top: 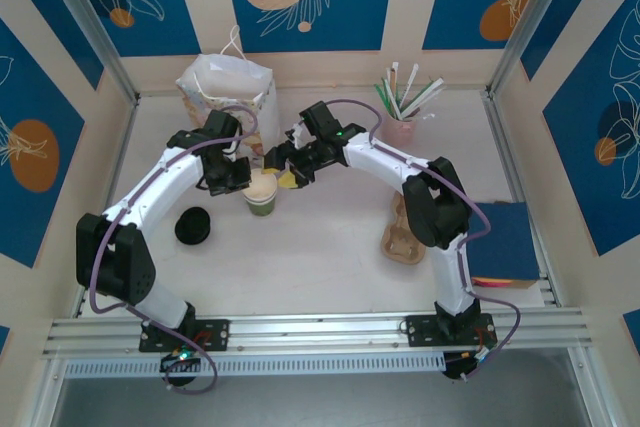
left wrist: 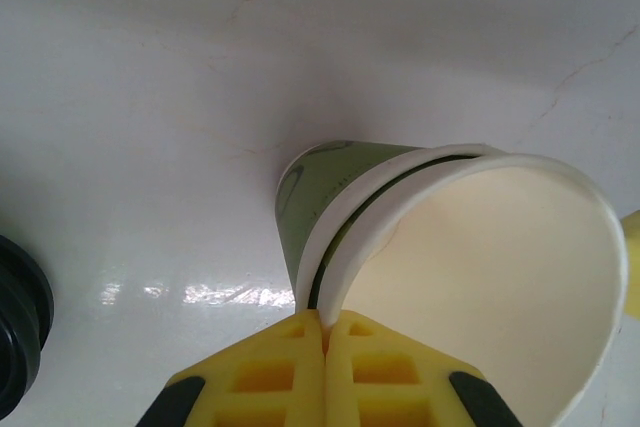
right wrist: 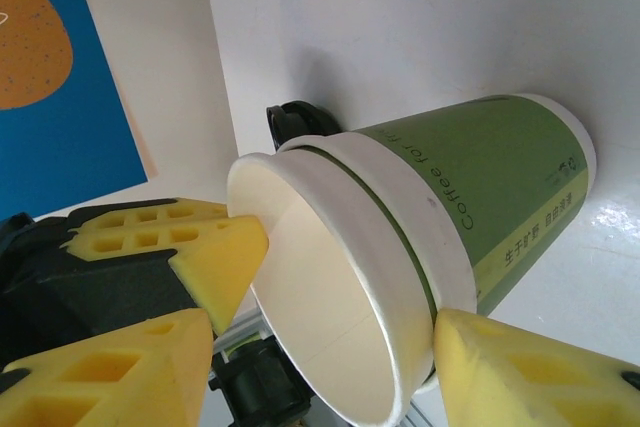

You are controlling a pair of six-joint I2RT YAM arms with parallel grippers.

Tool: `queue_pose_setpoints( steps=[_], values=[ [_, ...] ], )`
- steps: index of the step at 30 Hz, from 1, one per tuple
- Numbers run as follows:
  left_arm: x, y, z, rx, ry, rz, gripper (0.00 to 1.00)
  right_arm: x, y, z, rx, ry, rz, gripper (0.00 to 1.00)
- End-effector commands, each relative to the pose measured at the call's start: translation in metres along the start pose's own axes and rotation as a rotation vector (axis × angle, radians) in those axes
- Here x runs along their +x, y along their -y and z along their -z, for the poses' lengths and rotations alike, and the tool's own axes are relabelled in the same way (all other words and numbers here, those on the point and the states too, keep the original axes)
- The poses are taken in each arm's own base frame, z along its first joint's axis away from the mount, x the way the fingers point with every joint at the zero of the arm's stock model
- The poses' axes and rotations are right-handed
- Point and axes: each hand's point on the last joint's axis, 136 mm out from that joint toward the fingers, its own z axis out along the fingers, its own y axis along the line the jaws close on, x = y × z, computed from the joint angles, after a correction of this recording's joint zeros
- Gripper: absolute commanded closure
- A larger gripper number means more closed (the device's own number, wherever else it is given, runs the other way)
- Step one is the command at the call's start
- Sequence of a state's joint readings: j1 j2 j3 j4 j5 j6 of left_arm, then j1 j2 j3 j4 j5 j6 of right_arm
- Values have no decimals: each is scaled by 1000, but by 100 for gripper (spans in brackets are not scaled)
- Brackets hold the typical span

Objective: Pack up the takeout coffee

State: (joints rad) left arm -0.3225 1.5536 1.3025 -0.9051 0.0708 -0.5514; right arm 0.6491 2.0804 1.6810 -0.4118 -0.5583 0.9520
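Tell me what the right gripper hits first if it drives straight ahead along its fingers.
Most likely the white inner cup, nested in the green cup: its rim lies between the right gripper's open fingers, straight ahead. Depth is unclear, so how soon contact comes I cannot tell.

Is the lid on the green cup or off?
Off. The green cup has an open mouth showing its white inside; a black lid lies apart from it on the table.
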Motion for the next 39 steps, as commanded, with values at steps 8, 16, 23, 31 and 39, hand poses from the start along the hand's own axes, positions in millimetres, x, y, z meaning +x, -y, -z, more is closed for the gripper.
queue_pose_setpoints(
  steps=[8,16,23,31,39],
  values=[
    [-4,5,13,34,26,18,100,10,-10,-2,4,-35,18,40],
    [-6,10,20,71,34,31,100,11,-9,-2,18,-34,25,40],
    [-5,8,25,62,35,28,100,13,-8,0,28,-26,33,40],
    [-3,9,27,79,35,32,100,14,-8,2,32,-20,34,40],
    [2,1,23,40,19,21,100,13,-15,10,32,-2,61,40]
  ],
)
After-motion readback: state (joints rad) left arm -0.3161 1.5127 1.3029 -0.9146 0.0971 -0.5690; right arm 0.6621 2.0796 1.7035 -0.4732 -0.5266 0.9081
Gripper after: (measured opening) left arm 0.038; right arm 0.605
